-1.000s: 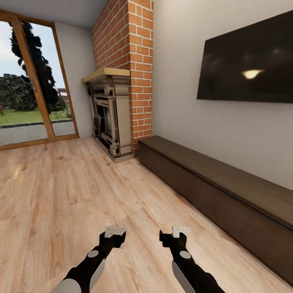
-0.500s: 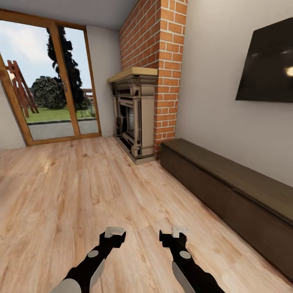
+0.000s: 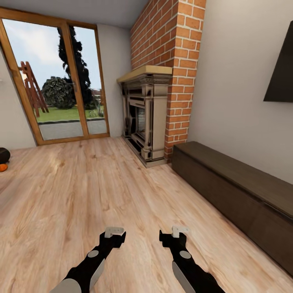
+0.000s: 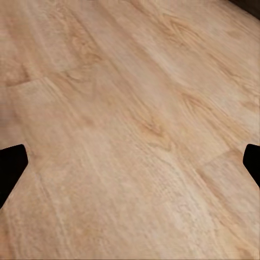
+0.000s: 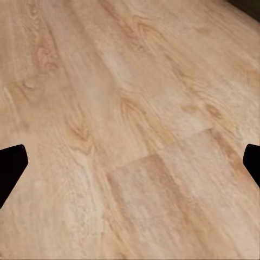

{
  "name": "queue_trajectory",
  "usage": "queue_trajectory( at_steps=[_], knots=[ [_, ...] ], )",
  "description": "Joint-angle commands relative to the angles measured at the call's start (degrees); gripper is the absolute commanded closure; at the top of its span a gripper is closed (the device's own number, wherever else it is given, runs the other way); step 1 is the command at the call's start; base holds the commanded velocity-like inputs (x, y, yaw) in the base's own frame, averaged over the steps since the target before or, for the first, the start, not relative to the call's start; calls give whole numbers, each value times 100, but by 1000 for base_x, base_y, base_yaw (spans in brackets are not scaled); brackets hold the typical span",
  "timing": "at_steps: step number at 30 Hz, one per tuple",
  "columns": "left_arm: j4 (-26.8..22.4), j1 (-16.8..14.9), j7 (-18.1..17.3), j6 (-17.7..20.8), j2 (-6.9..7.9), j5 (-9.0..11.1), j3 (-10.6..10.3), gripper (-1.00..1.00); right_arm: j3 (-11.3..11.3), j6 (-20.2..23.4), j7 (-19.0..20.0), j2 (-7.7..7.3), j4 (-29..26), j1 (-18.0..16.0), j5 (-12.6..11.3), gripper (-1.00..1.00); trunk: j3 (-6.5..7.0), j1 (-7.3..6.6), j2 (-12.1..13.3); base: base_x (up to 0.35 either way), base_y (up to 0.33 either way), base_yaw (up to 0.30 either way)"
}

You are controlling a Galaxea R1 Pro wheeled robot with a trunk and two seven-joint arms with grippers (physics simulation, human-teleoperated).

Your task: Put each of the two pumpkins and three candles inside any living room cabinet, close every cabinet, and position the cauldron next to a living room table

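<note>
At the far left edge of the head view, a small orange pumpkin (image 3: 3,167) lies on the plank floor. A round black object, perhaps the cauldron (image 3: 3,154), sits just behind it, cut off by the frame. The long dark-brown cabinet (image 3: 232,191) runs along the right wall with its fronts shut. My left gripper (image 3: 114,232) and right gripper (image 3: 174,232) hang low over bare floor, far from all of these. In the left wrist view the left gripper (image 4: 130,162) stands open with nothing in it, and so does the right gripper (image 5: 130,162).
A stone fireplace (image 3: 145,114) stands against the brick column (image 3: 179,73) just left of the cabinet. Glass doors (image 3: 57,81) fill the far wall. A corner of the black TV (image 3: 281,73) hangs above the cabinet. Wood floor (image 3: 81,191) stretches between me and them.
The whole picture has slid right, so the camera has turned left. The pumpkin and the black object came into view at the left edge. Both arms hold the same pose.
</note>
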Motion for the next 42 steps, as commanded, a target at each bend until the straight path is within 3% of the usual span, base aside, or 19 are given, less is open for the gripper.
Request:
queue_trajectory(
  at_steps=[1,24,42],
  knots=[
    [4,-3,-16,-22,-2,-38,19,-100,24,19,-46,-5,-10,-4,-32,-100,-6,2,-2,284,200,4],
    [4,-6,-14,-23,-2,-38,18,-100,26,19,-46,3,-10,-4,-32,-100,-6,2,-2,289,198,2],
    [-3,-5,27,-40,-2,-23,21,-100,25,19,-46,3,-10,-4,-31,-100,-6,2,-2,291,192,208]
  ],
)
